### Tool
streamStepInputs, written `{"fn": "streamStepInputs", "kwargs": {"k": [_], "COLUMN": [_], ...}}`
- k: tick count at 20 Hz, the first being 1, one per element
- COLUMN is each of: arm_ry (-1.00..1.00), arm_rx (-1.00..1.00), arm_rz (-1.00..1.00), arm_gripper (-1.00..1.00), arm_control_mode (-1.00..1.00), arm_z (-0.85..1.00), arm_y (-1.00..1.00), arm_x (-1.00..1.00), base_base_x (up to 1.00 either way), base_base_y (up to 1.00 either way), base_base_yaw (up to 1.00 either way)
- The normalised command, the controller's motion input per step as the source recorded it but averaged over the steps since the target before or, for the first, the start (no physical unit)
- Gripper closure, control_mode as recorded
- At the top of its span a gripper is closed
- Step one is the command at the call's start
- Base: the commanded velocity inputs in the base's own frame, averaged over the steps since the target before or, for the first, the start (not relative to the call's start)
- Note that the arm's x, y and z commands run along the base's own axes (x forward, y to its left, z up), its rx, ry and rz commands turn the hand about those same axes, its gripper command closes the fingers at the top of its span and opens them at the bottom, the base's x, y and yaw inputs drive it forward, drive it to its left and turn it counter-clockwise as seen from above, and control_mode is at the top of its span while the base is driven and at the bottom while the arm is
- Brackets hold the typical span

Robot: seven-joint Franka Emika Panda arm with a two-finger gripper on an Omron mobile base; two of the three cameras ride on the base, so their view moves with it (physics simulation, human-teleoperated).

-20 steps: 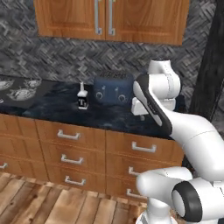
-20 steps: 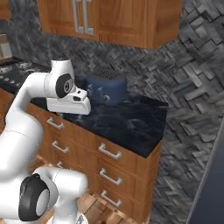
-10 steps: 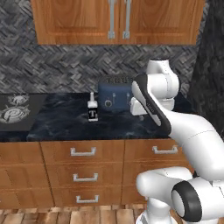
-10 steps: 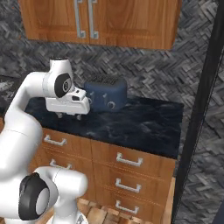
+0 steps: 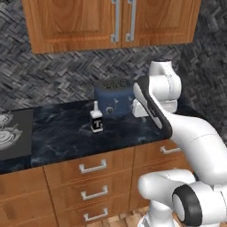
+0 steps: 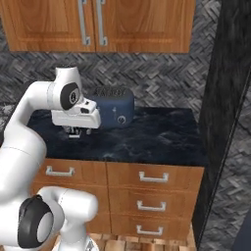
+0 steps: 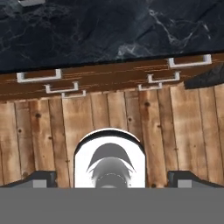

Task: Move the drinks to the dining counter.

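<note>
**Base swung round to face the worktop; bottle not yet picked up**

From the left base view, the whole picture had shifted over the last second, so I read that as the base driving, not the things moving. The square bottle (image 5: 96, 121) stood upright on the black worktop (image 5: 62, 137), just beside the blue toaster (image 5: 114, 97), nearer the middle of the picture than before.

From the right base view, the gripper (image 6: 74, 130) hung above the worktop in front of the toaster; I could not tell whether its jaws were apart.

In the hand view, the fingertips (image 7: 40, 178) sat far apart over drawers (image 7: 109, 78) and wooden floor (image 7: 52, 131), holding nothing. I judged the carry to the dining counter had not begun.
</note>
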Motion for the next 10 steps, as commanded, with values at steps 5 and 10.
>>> {"fn": "streamStepInputs", "kwargs": {"k": [5, 10], "arm_ry": [0.00, 0.00], "arm_rx": [0.00, 0.00], "arm_rz": [0.00, 0.00], "arm_gripper": [-1.00, -1.00], "arm_control_mode": [1.00, 1.00], "arm_z": [0.00, 0.00], "arm_y": [0.00, 0.00], "arm_x": [0.00, 0.00], "base_base_x": [0.47, 0.21], "base_base_y": [0.34, 0.53], "base_base_yaw": [-0.05, 0.14]}}
